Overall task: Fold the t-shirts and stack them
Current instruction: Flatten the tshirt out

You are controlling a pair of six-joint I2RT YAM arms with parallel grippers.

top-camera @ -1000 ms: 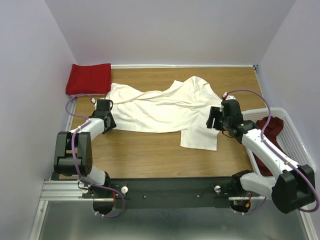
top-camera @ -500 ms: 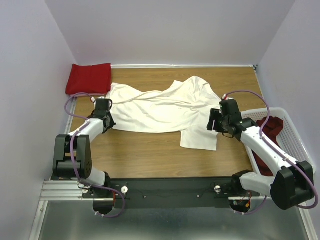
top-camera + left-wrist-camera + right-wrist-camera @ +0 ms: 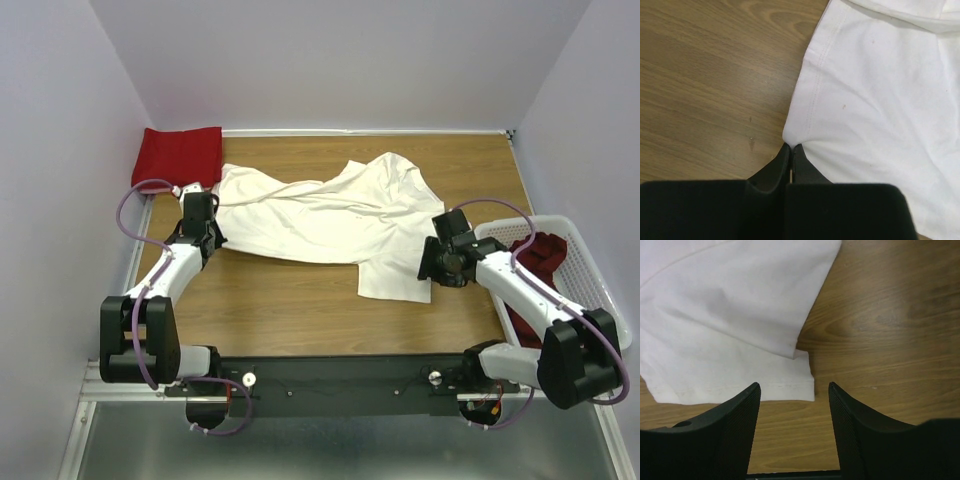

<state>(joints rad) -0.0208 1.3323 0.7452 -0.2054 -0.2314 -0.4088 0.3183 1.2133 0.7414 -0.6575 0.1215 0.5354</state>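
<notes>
Pinching the cream-white t-shirt (image 3: 320, 215) hem, left end effector (image 3: 791, 148) closed, right end effector (image 3: 794, 386) open over its near corner, shirt crumpled across worktop (image 3: 300, 300), red t-shirt (image 3: 178, 157) folded far-left, dark red t-shirt (image 3: 545, 255) in basket (image 3: 590, 280)

A cream-white t-shirt (image 3: 320, 215) (plain), bright red t-shirt (image 3: 178, 157) and dark red t-shirt (image 3: 548, 250) are recorded; white lattice basket (image 3: 600, 290), brown wood-grain table (image 3: 290, 300).

No readable text, labels, brands, numbers or signs, cream t-shirt (image 3: 320, 215) plain and unmarked
</notes>
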